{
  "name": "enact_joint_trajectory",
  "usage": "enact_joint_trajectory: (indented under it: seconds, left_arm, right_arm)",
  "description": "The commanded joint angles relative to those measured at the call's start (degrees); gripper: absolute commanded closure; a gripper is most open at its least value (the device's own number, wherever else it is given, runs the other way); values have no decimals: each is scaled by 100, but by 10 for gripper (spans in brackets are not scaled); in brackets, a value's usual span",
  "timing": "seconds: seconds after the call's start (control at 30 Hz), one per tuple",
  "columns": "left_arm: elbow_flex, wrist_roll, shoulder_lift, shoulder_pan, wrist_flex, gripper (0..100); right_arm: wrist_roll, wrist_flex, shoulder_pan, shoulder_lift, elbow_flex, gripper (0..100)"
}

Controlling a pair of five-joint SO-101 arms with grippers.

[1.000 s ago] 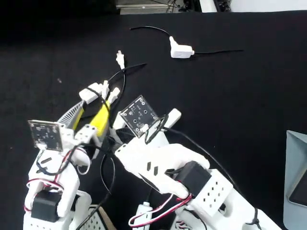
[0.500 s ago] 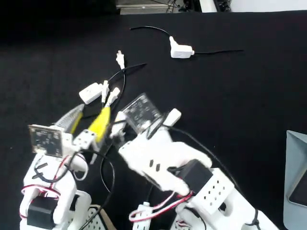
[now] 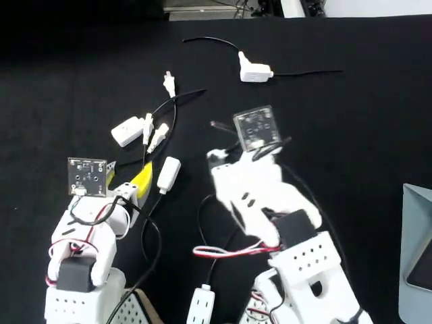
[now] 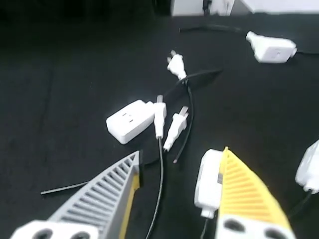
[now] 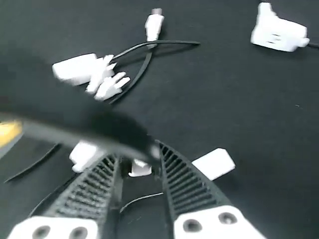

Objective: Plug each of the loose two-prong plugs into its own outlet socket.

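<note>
Left gripper [image 4: 174,194] spread wide; white socket block [image 4: 208,178] lies against its yellow finger [image 4: 244,191]; loose plugs [image 4: 159,115] just beyond, beside second socket [image 4: 130,121]; right gripper [image 5: 137,158] closed, small white piece [image 5: 140,168] by its tips.

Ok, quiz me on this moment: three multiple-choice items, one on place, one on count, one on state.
1. The white block lies:
A. beside the left gripper's yellow finger
B. at the far edge
C. lifted in the air

2. Plugs lying right beside the outlet:
A. none
B. two
C. five

3. The left gripper is:
A. open
B. shut on a plug
C. shut on a cable

Answers:
1. A, the block rests next to the yellow finger.
2. B, two lie side by side by the outlet.
3. A, its fingers stand wide apart.
</note>
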Motion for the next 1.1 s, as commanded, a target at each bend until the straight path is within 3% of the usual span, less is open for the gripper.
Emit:
enact_joint_trajectory:
  seconds: [0.0,0.4,0.67,0.93,1.07]
  left_arm:
    - [259,-105,26,-92,-413,748]
    - [66,-105,686,-92,-624,747]
    - [-1244,-105,2936,-48,-686,743]
    - [-2035,-105,5679,-40,-1960,743]
    - [-2677,-105,7007,-40,-2215,745]
  right_arm:
    - [229,-387,642,-75,22,987]
    - [360,-589,1301,-66,22,987]
    - [360,-668,1407,-66,48,987]
    - [360,-835,1398,-57,207,987]
    - [360,-1020,1389,-57,330,987]
